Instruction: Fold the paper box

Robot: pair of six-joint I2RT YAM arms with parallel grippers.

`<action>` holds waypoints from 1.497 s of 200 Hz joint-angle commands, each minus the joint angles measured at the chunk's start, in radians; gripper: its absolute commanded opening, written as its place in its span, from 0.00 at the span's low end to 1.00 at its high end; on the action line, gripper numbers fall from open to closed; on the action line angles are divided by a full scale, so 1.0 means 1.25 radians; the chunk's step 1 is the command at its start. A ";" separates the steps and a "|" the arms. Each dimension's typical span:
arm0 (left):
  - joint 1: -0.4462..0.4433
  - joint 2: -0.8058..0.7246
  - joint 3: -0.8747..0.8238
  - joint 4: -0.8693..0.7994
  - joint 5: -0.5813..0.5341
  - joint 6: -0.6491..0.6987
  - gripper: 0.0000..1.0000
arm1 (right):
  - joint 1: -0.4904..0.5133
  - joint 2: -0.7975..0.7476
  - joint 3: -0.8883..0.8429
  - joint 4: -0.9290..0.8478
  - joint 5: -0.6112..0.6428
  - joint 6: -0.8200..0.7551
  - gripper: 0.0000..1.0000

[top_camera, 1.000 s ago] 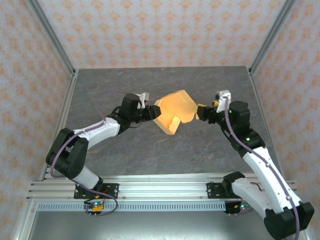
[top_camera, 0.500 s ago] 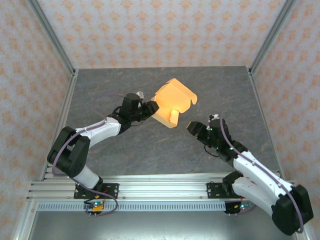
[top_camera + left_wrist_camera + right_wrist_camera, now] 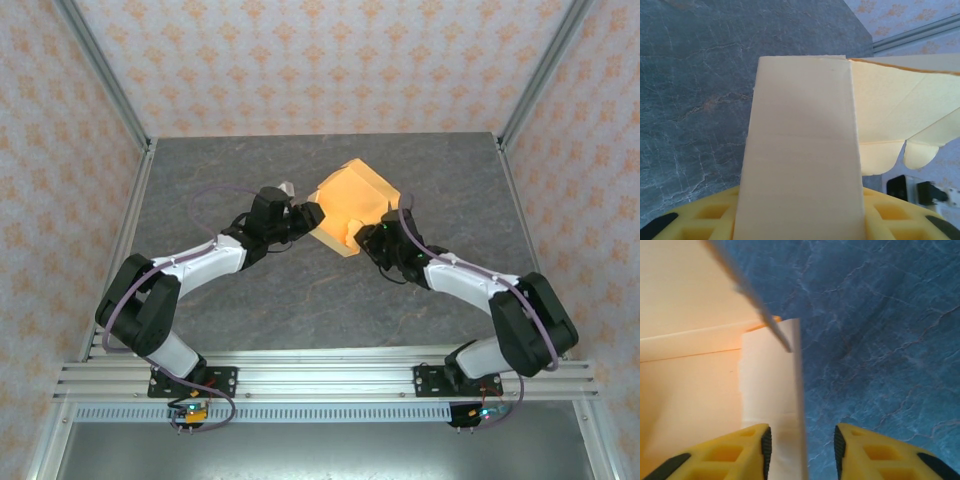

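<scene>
The paper box [image 3: 350,205] is a tan, partly folded cardboard sheet held up above the table's middle. My left gripper [image 3: 310,217] is shut on its left edge; in the left wrist view a pale panel of the paper box [image 3: 802,150] rises straight out from between the yellow fingers [image 3: 705,220], with more flaps off to the right. My right gripper [image 3: 368,238] is open at the box's lower right corner. Its yellow fingers [image 3: 740,450] straddle a thin flap edge of the paper box [image 3: 770,390], not pressing on it.
The dark grey stone-patterned table [image 3: 300,300] lies below, bounded by metal frame posts [image 3: 100,75] at the back corners and patterned walls. An aluminium rail [image 3: 320,375] with the arm bases runs along the near edge.
The right arm swung away from the box's right side, dropped low, then came back in to the box's lower right corner. The box tilted and turned in the left gripper's hold.
</scene>
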 commanded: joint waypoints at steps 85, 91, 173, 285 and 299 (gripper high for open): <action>-0.014 -0.010 0.018 0.005 -0.024 0.046 0.42 | 0.023 0.144 0.099 0.027 -0.045 -0.038 0.19; -0.015 -0.003 0.018 0.012 -0.025 0.054 0.42 | 0.026 0.151 0.103 0.023 -0.053 -0.051 0.17; -0.036 0.082 0.029 0.065 -0.001 0.065 0.40 | 0.031 0.267 0.190 -0.106 -0.091 -0.175 0.20; -0.057 0.121 0.036 0.031 -0.033 0.084 0.38 | 0.112 0.393 0.376 -0.405 0.129 -0.301 0.00; -0.058 0.126 0.036 0.033 -0.035 0.083 0.38 | 0.123 0.416 0.411 -0.461 0.168 -0.327 0.05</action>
